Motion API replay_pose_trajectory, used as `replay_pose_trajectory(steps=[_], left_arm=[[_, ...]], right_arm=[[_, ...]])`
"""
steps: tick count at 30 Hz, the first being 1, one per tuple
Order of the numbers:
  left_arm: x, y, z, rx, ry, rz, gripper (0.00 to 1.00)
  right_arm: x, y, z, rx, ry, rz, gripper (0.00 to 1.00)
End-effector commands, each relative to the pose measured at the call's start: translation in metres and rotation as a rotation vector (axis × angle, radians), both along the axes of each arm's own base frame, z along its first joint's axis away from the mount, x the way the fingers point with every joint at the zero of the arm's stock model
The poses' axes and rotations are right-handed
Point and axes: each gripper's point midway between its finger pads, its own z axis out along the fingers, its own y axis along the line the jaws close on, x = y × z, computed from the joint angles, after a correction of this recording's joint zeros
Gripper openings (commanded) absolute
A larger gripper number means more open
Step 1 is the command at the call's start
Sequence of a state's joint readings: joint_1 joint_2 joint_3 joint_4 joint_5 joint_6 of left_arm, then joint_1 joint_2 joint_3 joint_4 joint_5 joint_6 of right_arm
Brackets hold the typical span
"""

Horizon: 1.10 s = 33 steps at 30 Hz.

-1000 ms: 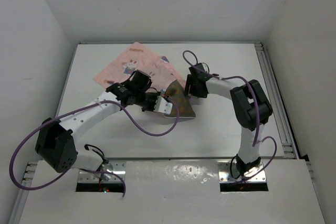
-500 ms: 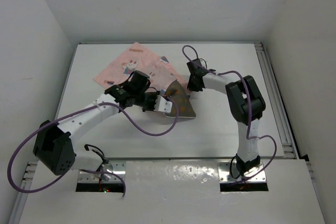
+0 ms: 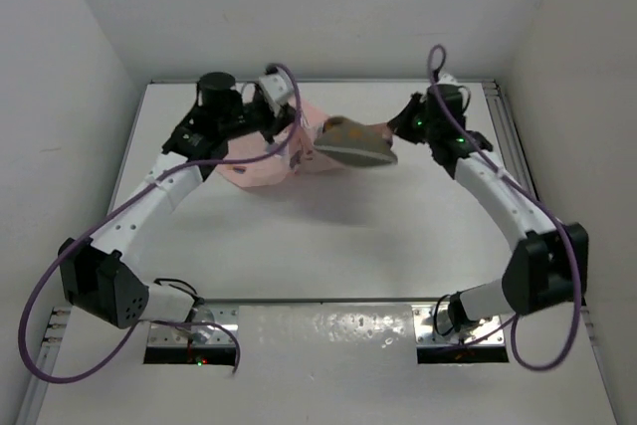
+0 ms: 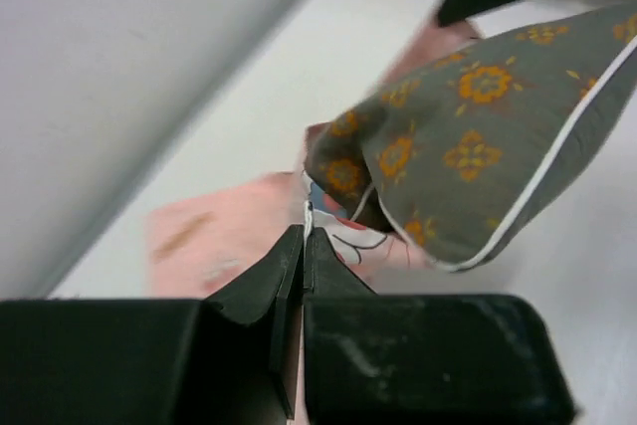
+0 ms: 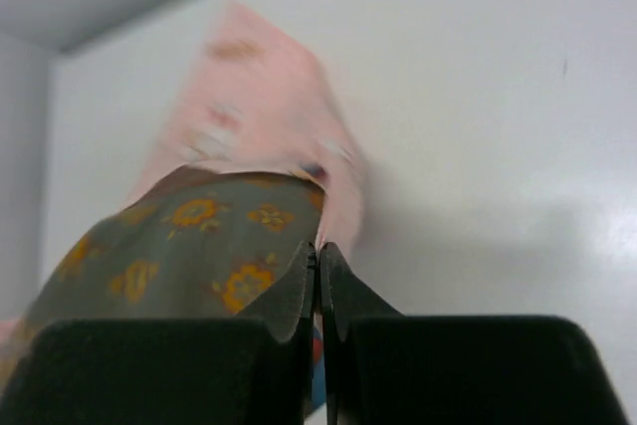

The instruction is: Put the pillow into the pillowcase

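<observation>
The white table (image 3: pixel 398 236) carried the pink pillowcase (image 3: pixel 261 168), its lower folds resting on the far left part of the tabletop. A metal rail (image 3: pixel 501 118) edged the table, well right of the pillowcase.

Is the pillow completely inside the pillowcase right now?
No, in the top view most of the olive pillow sticks out of the pink pillowcase, uncovered.

Open white surface (image 3: pixel 328 236) fills the near half, leaving a wide lane between the left arm (image 3: pixel 149 196) and the right arm (image 3: pixel 498 196). Across the far middle, the pillowcase (image 3: pixel 261 161) and the pillow (image 3: pixel 355 141) span the gap between the arms' far ends and bar passage there. Walls (image 3: pixel 299 7) close in on the left, far and right sides. A rail (image 3: pixel 523 176) lines the right edge.
</observation>
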<state>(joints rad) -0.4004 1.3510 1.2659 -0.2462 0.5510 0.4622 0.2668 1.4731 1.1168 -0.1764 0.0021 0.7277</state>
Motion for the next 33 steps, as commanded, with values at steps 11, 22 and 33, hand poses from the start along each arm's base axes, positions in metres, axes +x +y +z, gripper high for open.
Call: replay_pose_trajectory(steps=[11,22,33], left_arm=[[-0.016,0.021,0.212,-0.508,-0.411,-0.077,0.00],[-0.026,0.027,0.230,-0.515,-0.555,-0.076,0.00],[-0.039,0.064,0.308,-0.533,-0.991,0.065,0.00]], right_arm=[[-0.017,-0.034,0.215,0.074,-0.515,-0.007,0.00],[-0.041,-0.035,0.255,0.047,-0.606,-0.013,0.00],[-0.071,-0.049,0.329,0.016,-0.792,-0.040,0.00]])
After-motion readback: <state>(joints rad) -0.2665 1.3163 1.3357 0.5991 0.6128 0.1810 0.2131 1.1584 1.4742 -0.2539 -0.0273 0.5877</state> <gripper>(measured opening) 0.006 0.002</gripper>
